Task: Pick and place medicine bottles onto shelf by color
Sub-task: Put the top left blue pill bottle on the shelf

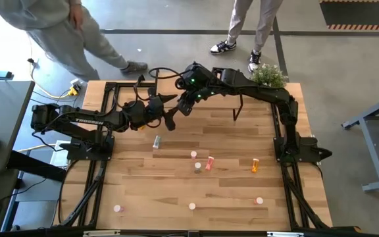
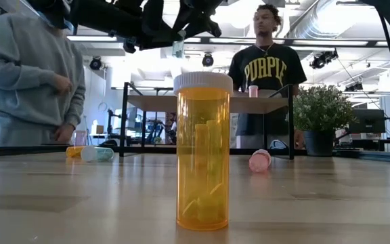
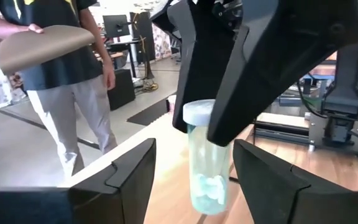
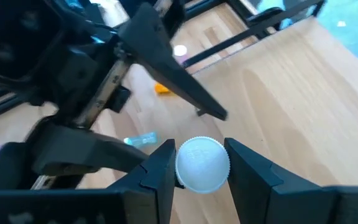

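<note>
Pale green bottle (image 3: pixel 205 158): white cap, hangs in the air over the far part of the tabletop (image 1: pixel 176 184), clamped at the cap by the right gripper (image 4: pixel 199 167).
Right gripper: jaws closed on the white cap.
Left gripper (image 3: pixel 191 174): fingers spread either side of the bottle's body, not touching it.
Shelf (image 2: pixel 208 103): stands at the tabletop's far edge, one pink bottle (image 2: pixel 252 90) on it.
Orange bottle (image 2: pixel 202 150): upright near the tabletop's near edge.
Other bottles: scattered on the tabletop.
</note>
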Motion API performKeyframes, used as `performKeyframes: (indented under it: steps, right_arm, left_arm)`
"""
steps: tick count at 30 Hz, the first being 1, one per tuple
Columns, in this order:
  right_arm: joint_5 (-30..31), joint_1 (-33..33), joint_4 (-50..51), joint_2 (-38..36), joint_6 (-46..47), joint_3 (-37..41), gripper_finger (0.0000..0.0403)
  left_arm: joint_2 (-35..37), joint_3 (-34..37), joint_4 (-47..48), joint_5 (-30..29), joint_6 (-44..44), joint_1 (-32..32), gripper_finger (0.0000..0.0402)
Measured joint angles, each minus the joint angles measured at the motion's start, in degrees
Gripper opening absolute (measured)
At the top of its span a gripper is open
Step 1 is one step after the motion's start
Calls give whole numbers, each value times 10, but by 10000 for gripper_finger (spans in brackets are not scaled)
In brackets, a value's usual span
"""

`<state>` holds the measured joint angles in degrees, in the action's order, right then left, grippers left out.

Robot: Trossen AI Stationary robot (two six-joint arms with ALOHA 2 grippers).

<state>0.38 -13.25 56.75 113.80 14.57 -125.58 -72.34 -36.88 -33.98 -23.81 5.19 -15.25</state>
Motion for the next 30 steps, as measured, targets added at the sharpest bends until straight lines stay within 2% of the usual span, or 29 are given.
performKeyframes:
  steps: [10, 22, 30]
  right_arm:
    - [10, -37, -2, -9, 4, 0, 115]
    - [7, -119, -7, -18, -66, 0, 115]
    - [-22, -170, 13, -18, -106, 0, 115]
  left_arm:
    - [22, 0, 47, 0, -21, -11, 205]
    - [87, 0, 134, 0, -41, -37, 202]
    - [124, 0, 184, 0, -80, -51, 202]
